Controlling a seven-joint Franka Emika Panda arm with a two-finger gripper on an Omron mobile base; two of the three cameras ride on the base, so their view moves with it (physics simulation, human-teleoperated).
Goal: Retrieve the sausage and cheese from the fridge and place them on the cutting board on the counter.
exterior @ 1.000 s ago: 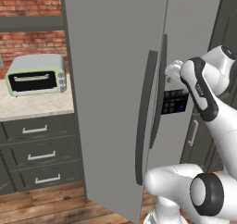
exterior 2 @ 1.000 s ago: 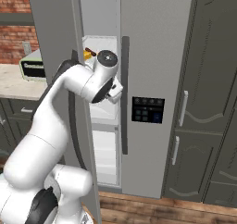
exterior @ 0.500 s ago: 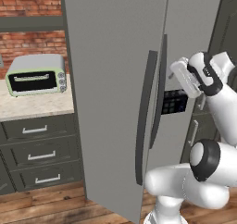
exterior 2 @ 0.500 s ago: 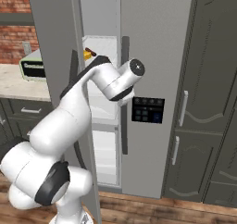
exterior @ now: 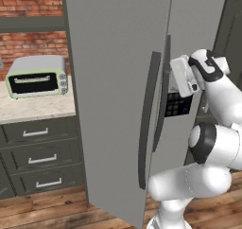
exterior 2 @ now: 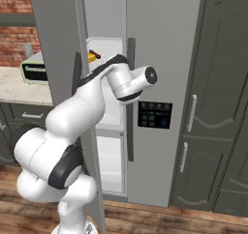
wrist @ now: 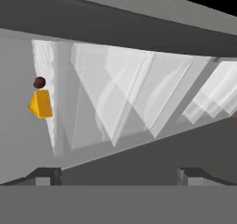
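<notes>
Left base view, left to right: pale green toaster oven with dark glass front [exterior: 37, 76] sits on the beige speckled stone counter [exterior: 33, 110], red brick wall behind it, dark grey drawers with silver handles [exterior: 41, 159] below. Next, the tall flat-fronted grey fridge [exterior: 118, 57] with its left door swung open toward the camera, long dark curved handle [exterior: 145, 124] on its edge. Right of that, white arm with dark joints [exterior: 212, 128] rises from lower right, wrist up at the black dispenser panel [exterior: 177, 105] on the right fridge door.

Right base view: counter [exterior 2: 22, 85] and toaster oven [exterior 2: 33, 71] at far left, then the open door edge, then the fridge interior with translucent white shelves [exterior 2: 109, 49]. On an upper shelf: small bright yellow cheese wedge [exterior 2: 91, 57] with the slender dark red-brown sausage link [exterior 2: 95, 54] touching it on the right. Arm passes in front of the opening; tall dark grey cabinets [exterior 2: 218, 107] at far right.

Hand view (rolled): cheese [wrist: 40, 103] at left, sausage end [wrist: 39, 83] right against it, shelves [wrist: 134, 93] spanning the middle. Two-finger gripper [wrist: 118, 174] spread wide, nothing between the tips, well apart from the food
</notes>
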